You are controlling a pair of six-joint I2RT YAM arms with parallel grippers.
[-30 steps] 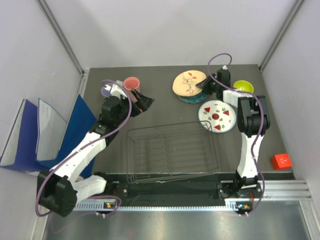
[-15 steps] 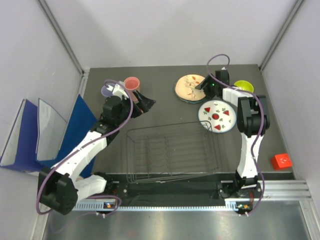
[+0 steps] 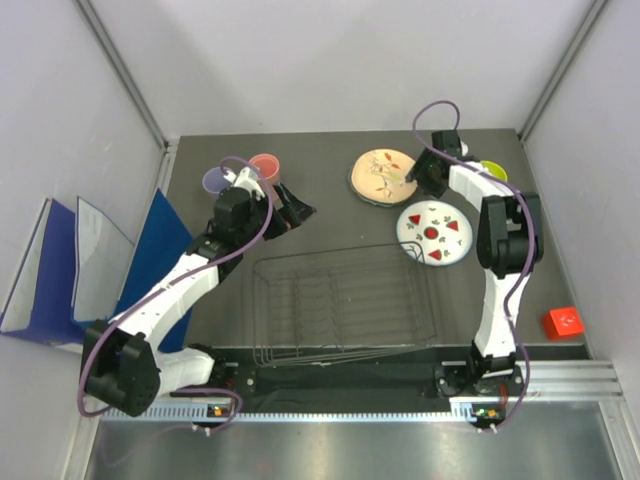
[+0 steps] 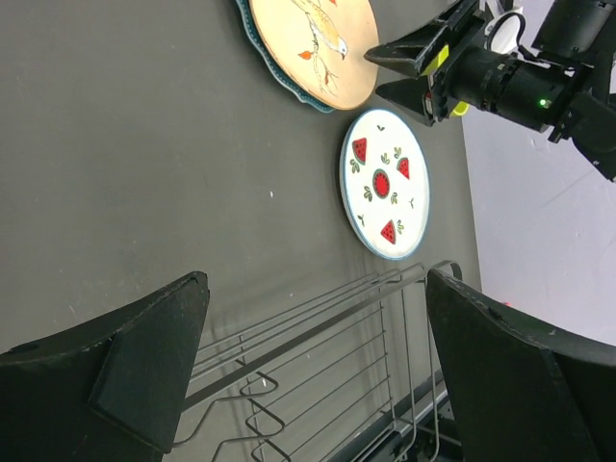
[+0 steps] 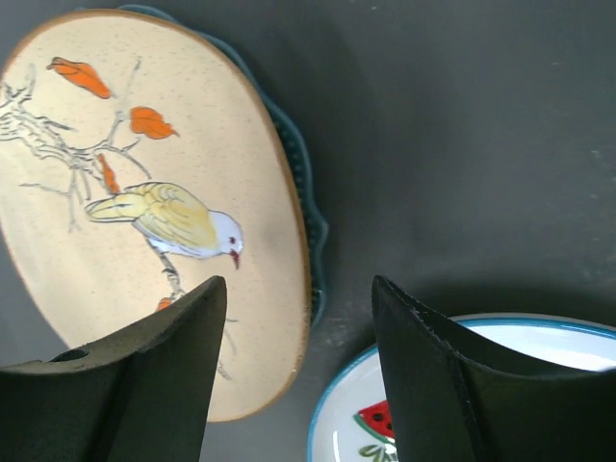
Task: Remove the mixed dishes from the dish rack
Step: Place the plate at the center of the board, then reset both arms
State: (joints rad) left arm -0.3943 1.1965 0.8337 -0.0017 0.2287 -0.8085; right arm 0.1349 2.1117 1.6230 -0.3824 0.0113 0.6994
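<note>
Peach plate [image 3: 382, 175] atop teal scalloped plate [image 5: 313, 226], far centre-right.
Right gripper [image 5: 298, 289] parted, empty, close over rim (risk of snagging on retreat, dragging stack); left gripper [image 4: 316, 279] wide, empty.

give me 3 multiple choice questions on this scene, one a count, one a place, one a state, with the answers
1. How many dishes are in the dish rack? A none; B two; C four.
2. Where is the peach plate? A in the dish rack; B lying on the teal scalloped plate; C standing on its edge.
3. How are the right arm's fingers? A shut on the peach plate; B shut, holding nothing; C open, holding nothing.

Answers:
1. A, the top view shows only bare wires in the rack.
2. B, the teal rim peeks out from under it.
3. C, the right wrist view shows a clear gap between them, above the plate's edge.
</note>
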